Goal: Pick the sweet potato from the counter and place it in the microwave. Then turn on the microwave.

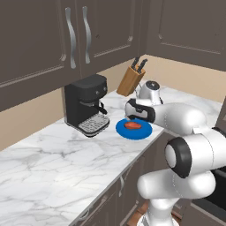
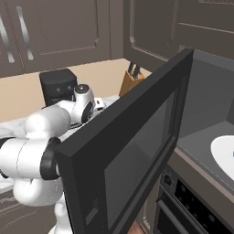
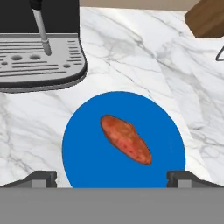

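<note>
Potato (image 3: 126,138) lies on a blue plate (image 3: 83,148) on the marble surface (image 3: 131,52), beside a coffee machine (image 1: 86,105). End effector (image 3: 112,178) hovers above it, fingers wide apart. Microwave (image 2: 201,114) stands open, white turntable (image 2: 224,153) inside.

An oblong reddish-orange sweet potato (image 3: 126,139) lies diagonally on a round blue plate (image 3: 83,144) on the white marble counter (image 3: 131,57). Two dark fingers (image 3: 40,178) stand wide apart, flanking the plate's near edge.
</note>
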Controlling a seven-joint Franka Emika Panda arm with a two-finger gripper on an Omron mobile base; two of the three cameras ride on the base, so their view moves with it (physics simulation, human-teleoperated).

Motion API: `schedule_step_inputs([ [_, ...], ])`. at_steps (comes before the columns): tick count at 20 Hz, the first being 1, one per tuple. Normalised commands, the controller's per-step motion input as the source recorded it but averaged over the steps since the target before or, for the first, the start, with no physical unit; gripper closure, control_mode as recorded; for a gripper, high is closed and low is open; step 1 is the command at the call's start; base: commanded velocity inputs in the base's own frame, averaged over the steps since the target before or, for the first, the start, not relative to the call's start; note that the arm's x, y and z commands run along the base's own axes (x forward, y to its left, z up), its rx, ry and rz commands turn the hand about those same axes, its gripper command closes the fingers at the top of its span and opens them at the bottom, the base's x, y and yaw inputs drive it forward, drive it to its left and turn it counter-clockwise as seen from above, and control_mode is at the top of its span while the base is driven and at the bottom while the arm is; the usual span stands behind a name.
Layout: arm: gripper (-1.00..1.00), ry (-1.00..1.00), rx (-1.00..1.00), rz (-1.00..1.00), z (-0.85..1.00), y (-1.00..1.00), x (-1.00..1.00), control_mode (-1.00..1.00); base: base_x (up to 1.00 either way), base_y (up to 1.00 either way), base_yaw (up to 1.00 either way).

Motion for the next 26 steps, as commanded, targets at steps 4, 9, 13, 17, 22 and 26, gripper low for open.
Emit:
schedule_step_inputs([
  [4, -1.00, 0.00, -0.04, 0.06, -0.16, -0.01, 0.10, -1.00, 0.00, 0.00, 0.00],
  [9, -1.00, 0.00, -0.04, 0.06, -0.17, 0.00, 0.10, -1.00, 0.00, 0.00, 0.00],
  [13, -1.00, 0.00, -0.03, 0.05, -0.16, -0.01, 0.11, -1.00, 0.00, 0.00, 0.00],
  [17, -1.00, 0.01, -0.02, 0.05, -0.18, -0.01, 0.10, -1.00, 0.00, 0.00, 0.00],
  [22, -1.00, 0.03, -0.02, 0.05, -0.18, -0.01, 0.12, -1.00, 0.00, 0.00, 0.00],
  [26, -1.00, 0.04, -0.02, 0.05, -0.18, -0.01, 0.13, -1.00, 0.00, 0.00, 0.00],
])
